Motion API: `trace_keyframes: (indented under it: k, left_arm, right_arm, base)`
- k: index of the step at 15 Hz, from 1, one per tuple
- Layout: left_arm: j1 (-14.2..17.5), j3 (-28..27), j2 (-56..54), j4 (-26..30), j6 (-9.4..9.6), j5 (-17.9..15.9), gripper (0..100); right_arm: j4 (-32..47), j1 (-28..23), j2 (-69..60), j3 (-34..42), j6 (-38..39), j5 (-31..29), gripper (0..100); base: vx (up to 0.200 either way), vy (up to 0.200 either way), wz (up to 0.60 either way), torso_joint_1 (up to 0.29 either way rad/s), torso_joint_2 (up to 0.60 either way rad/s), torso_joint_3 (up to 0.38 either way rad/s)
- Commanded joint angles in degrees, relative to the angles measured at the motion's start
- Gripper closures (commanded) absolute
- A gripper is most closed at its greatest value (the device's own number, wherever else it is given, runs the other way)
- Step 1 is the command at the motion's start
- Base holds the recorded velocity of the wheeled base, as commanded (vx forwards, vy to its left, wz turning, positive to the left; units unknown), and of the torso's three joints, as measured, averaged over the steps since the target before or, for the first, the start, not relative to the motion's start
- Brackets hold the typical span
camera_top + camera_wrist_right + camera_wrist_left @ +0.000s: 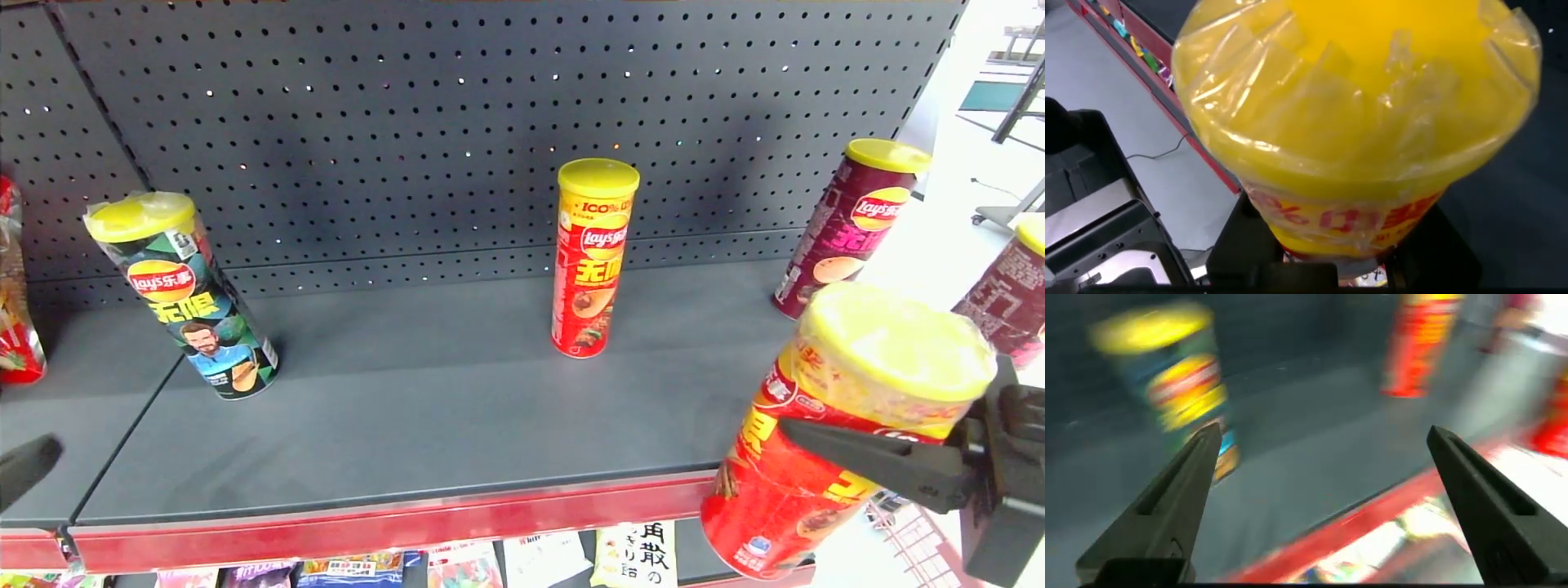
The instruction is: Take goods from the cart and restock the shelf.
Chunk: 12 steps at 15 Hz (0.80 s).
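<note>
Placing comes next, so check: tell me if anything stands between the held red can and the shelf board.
Nothing visible does. The held red can in the right pincer faces bare shelf board; the standing red can and maroon can stand farther back.

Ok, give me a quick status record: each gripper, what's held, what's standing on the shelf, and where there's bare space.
right gripper: shut on held red can
held red can: yellow lid, tilted, by the shelf's front right corner, not set down
left gripper: open, holding nothing, low at the shelf's left front
shelf stock: dark green can left, standing red can middle, maroon can right
right edge: second maroon can, partly cut off
bare space: between dark green can and standing red can
</note>
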Motion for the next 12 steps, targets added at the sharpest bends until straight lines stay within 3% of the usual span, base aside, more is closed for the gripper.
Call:
trace_keyframes:
  k: [1, 3, 6, 10, 12]
  left_arm:
    - [-15.1, -12.7, 29.7, -3.3, 1.79, -9.2, 0]
    - [-20.7, -17.7, 39.3, -6.5, 1.79, -9.1, 0]
    - [-24.8, -25.9, 50.5, -9.2, 2.23, -7.6, 0]
    - [-26.7, -29.4, 57.3, -12.8, 2.49, -6.7, 0]
    - [-26.4, -31.0, 61.2, -15.9, 3.81, -4.7, 0]
  right_arm:
    - [0.0, 0.3, -0.3, -1.9, 0.3, -0.2, 100]
    - [0.1, 0.2, -0.6, -3.1, 0.4, -0.3, 100]
    - [0.2, -1.1, -0.7, -3.2, 2.6, -0.5, 100]
    - [0.2, -2.1, -1.1, -2.9, 3.0, -0.5, 100]
    - [0.2, -2.0, -1.1, -2.9, 3.0, -0.5, 100]
  base:
    - [0.0, 0.0, 0.0, 0.0, 0.0, 0.0]
    - [0.0, 0.0, 0.0, 0.0, 0.0, 0.0]
    - [0.0, 0.0, 0.0, 0.0, 0.0, 0.0]
    - [0.0, 0.0, 0.0, 0.0, 0.0, 0.0]
    - [0.0, 0.0, 0.0, 0.0, 0.0, 0.0]
